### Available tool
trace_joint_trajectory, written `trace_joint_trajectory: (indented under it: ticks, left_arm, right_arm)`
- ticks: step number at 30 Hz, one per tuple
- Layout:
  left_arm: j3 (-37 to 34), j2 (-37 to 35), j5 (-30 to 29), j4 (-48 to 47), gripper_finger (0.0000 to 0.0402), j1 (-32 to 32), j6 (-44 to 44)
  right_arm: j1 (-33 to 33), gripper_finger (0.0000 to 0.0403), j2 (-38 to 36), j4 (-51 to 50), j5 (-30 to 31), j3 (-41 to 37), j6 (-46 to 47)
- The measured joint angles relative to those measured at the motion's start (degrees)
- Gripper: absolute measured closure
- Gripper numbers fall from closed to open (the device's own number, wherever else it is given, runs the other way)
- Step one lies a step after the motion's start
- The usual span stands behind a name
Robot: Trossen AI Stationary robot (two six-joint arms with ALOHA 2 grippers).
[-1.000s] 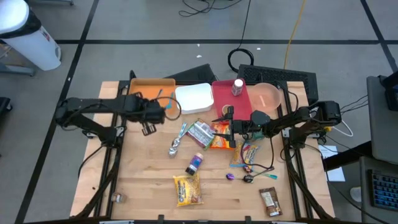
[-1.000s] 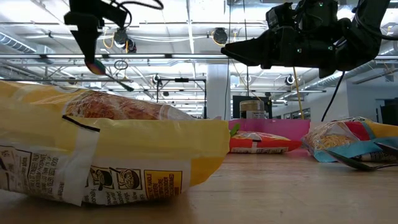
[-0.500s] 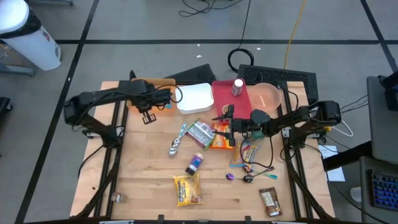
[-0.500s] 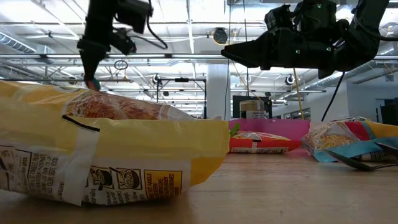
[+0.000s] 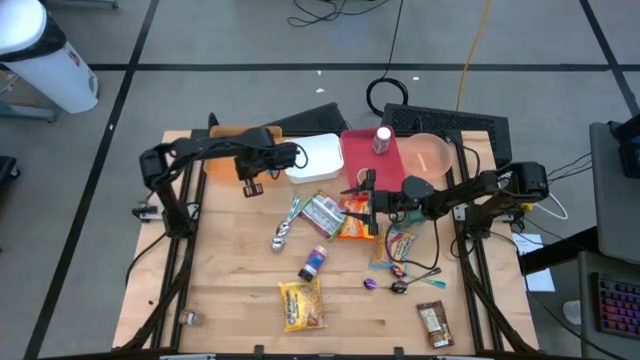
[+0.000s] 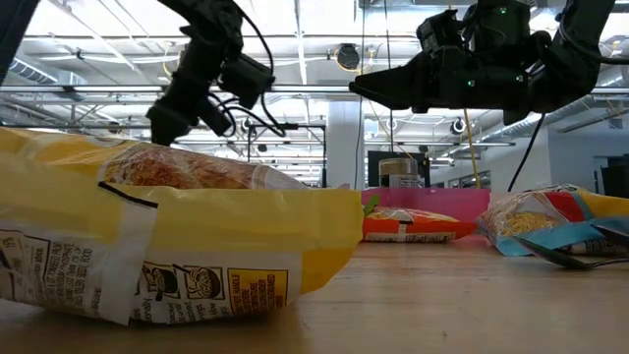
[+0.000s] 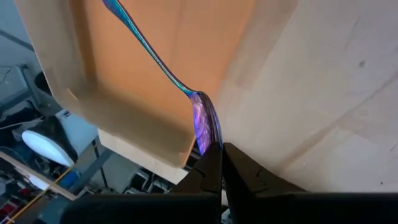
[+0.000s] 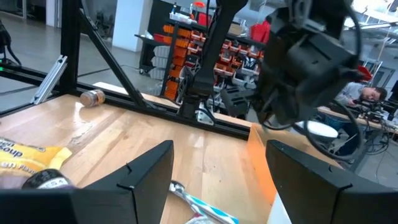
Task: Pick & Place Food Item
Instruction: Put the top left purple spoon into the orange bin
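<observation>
Our left gripper (image 7: 221, 163) is clamped on the spoon (image 7: 202, 121) by its bowl, so the handle hangs over the orange tray (image 7: 149, 81) for release. Our right gripper (image 5: 368, 203) waits open above the snack packets (image 5: 340, 215).

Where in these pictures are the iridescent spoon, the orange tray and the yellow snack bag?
iridescent spoon (image 7: 202, 121): left wrist view, on its bowl.
orange tray (image 7: 149, 93): left wrist view, on its bare floor.
yellow snack bag (image 6: 167, 251): low view, on its front face.
</observation>
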Motion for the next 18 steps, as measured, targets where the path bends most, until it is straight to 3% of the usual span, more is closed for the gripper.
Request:
trace_joint_trajectory:
  ticks: [9,18]
  left_arm:
    - [7.8,6.0,-0.1,0.0,0.0398,0.0,2.5]
    - [8.4,7.2,-1.0,-0.1,0.0396,0.6,3.0]
  right_arm:
    - [0.0,0.0151,0.0,-1.3,0.0,0.0,-0.2]
    - [0.0,0.0151,0.0,-1.3,0.0,0.0,-0.2]
